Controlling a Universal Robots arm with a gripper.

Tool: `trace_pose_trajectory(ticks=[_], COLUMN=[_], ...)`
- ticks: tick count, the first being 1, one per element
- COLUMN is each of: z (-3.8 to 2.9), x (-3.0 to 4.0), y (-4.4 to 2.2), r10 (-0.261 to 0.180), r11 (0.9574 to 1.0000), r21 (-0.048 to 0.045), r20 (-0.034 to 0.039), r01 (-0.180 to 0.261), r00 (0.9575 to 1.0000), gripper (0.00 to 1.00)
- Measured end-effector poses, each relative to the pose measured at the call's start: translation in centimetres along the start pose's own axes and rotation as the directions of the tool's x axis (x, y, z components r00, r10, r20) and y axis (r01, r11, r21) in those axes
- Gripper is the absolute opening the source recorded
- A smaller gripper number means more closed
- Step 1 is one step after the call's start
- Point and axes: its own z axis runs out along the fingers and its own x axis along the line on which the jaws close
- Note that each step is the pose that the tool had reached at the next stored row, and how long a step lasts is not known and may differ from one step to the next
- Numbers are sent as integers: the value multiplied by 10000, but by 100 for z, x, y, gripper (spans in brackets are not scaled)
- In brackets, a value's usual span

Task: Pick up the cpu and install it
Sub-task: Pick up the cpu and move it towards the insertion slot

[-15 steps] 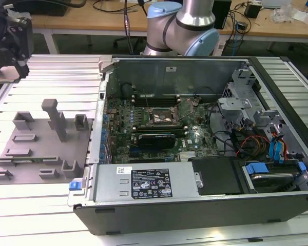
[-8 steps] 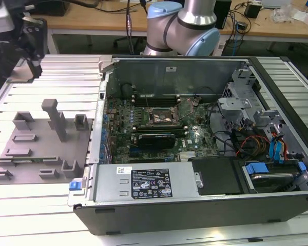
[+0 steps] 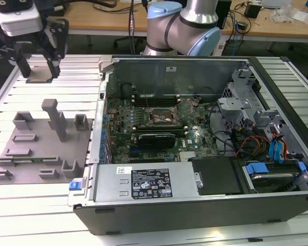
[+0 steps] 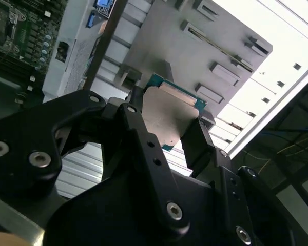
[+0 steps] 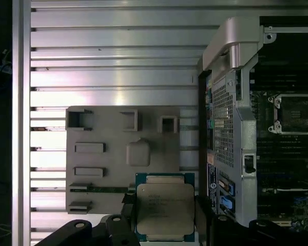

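The cpu [image 3: 41, 77], a thin square chip with a pale metal top and green edge, hangs in the air above the slatted table at the exterior view's upper left. My gripper [image 3: 39, 66] is shut on it, one black finger against each side. Both wrist views show the cpu [image 4: 167, 113] [image 5: 164, 205] clamped between the fingers [image 4: 197, 146] [image 5: 203, 212], above the grey fixture plate [image 5: 108, 133]. The dark metal-framed socket [image 3: 161, 115] [image 5: 292, 113] lies open on the motherboard inside the case, well off to the exterior view's right of the gripper.
The open computer case [image 3: 205, 205] takes up the middle and right, its raised side wall [image 3: 100, 128] standing between gripper and motherboard. The grey fixture plate [image 3: 46, 154] with upright blocks lies at the left. The arm's base [image 3: 182, 25] stands behind the case.
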Motion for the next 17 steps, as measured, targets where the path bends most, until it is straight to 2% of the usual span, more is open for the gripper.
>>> trace_pose_trajectory(ticks=[3,5,8,12,14,17], z=[-1,-2,-3,-4,-5,-6], x=[-81,-176,-278,-388,-485,-586], y=[1,1,2,3,4,4], r10=[1,2,2,2,3,4], r11=[10000,10000,10000,10000,10000,10000], r21=[1,0,0,1,1,1], r20=[-1,0,-1,-2,-3,-5], r01=[-1,-2,-2,-2,-3,-4], r00=[10000,10000,10000,10000,10000,10000], gripper=[54,54,54,54,54,54])
